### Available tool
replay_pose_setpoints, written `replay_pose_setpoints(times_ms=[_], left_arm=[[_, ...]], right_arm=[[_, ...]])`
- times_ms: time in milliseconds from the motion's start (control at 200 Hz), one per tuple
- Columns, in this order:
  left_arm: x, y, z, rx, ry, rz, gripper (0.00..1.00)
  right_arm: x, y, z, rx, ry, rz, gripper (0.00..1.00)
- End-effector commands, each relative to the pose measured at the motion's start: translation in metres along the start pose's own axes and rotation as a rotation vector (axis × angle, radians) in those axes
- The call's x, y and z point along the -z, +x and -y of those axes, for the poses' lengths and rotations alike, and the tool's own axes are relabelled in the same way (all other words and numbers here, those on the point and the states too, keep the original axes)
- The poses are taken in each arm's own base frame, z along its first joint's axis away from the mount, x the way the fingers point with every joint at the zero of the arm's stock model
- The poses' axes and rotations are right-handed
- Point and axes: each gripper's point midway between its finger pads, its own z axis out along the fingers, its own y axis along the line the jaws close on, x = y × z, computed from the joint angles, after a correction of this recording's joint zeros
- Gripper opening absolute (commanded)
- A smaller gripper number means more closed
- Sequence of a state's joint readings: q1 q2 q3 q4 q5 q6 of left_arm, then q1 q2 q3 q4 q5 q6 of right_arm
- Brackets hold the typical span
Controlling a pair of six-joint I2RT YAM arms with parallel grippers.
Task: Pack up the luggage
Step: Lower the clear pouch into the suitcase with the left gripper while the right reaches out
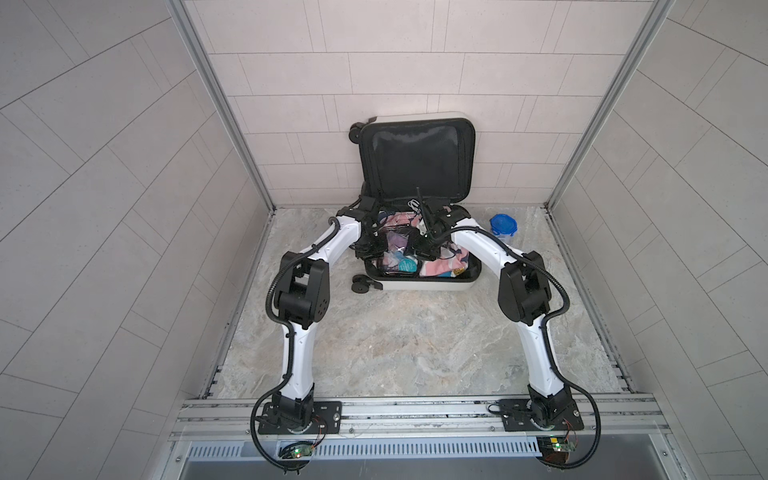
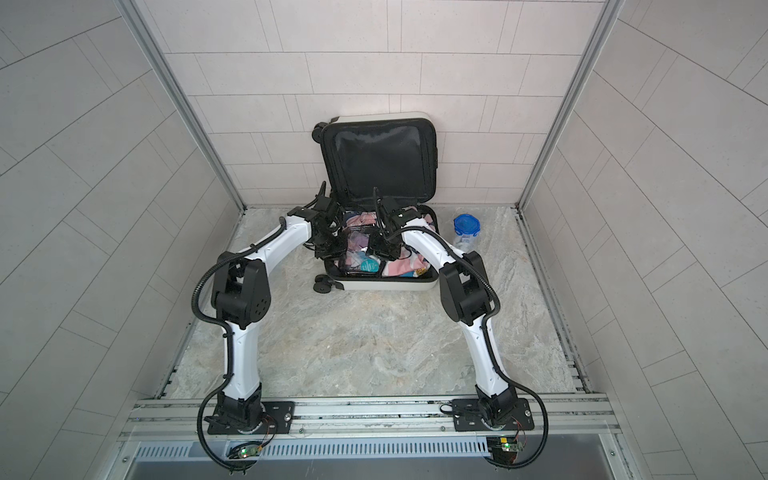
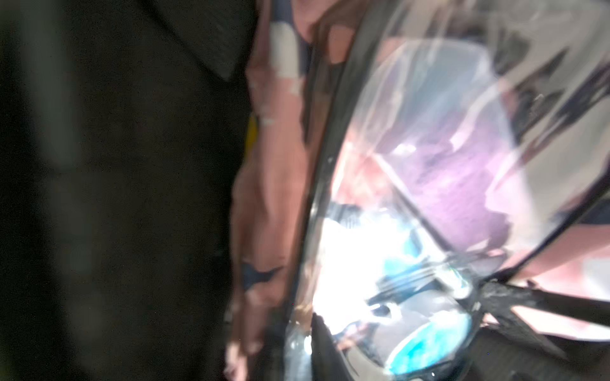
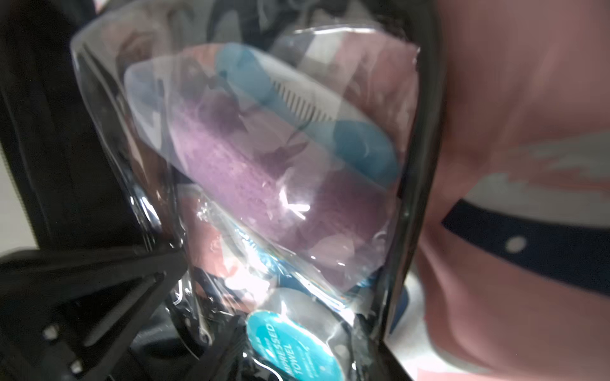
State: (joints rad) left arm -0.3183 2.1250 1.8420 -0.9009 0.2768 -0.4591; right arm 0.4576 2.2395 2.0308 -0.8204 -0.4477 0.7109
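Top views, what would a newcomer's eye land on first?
The open luggage at the back wall, lid up, showing black lining. The left arm and right arm both reach into it over a clear pouch. A blue-lidded container stands right of it.

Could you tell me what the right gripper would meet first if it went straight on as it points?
Most likely the clear pouch, right ahead of it inside the open luggage; the gap is unclear.

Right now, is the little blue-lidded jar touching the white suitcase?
Apart. Both top views show a strip of bare marble table between the blue-lidded jar and the luggage.
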Motion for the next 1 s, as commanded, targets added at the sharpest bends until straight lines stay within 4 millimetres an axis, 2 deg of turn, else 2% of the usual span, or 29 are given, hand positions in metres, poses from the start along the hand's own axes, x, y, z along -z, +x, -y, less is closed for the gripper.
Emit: replay_pose_setpoints(times_ms=[0,140,340,510,640,700,736,751,761,776,841,891,991], left_arm=[[0.032,0.002,-0.015,-0.015,-0.07,0.016,0.46],[0.08,-0.014,0.01,-0.068,0.002,0.126,0.56],[0.145,-0.027,0.042,-0.133,0.101,0.278,0.56],[0.199,-0.026,0.075,-0.225,0.198,0.433,0.57],[0.236,-0.022,0.102,-0.292,0.286,0.583,0.61],[0.254,-0.019,0.111,-0.305,0.331,0.649,0.66],[0.262,-0.017,0.115,-0.307,0.355,0.681,0.73],[0.265,-0.016,0.116,-0.305,0.363,0.69,0.79],[0.266,-0.016,0.117,-0.302,0.371,0.697,0.92],[0.269,-0.015,0.119,-0.3,0.38,0.707,0.99],[0.276,-0.01,0.127,-0.295,0.439,0.737,1.0],[0.275,-0.003,0.137,-0.298,0.473,0.742,1.0],[0.258,0.014,0.156,-0.312,0.508,0.73,1.0]], right_arm=[[0.049,-0.014,-0.008,0.046,0.002,0.093,0.68],[0.098,-0.024,-0.01,0.102,0.005,0.164,0.75],[0.159,-0.028,0.014,0.146,0.083,0.229,0.8],[0.214,-0.033,0.059,0.135,0.198,0.296,0.83],[0.249,-0.036,0.109,0.053,0.279,0.328,0.85],[0.257,-0.036,0.131,0.018,0.312,0.334,0.86],[0.261,-0.035,0.145,-0.008,0.336,0.337,0.88],[0.262,-0.035,0.151,-0.02,0.346,0.336,0.89],[0.263,-0.035,0.154,-0.025,0.35,0.336,0.9],[0.263,-0.034,0.159,-0.031,0.357,0.332,0.98],[0.262,-0.032,0.179,-0.05,0.391,0.314,0.99],[0.256,-0.029,0.191,-0.048,0.411,0.285,1.0],[0.241,-0.023,0.212,-0.066,0.455,0.211,0.99]])
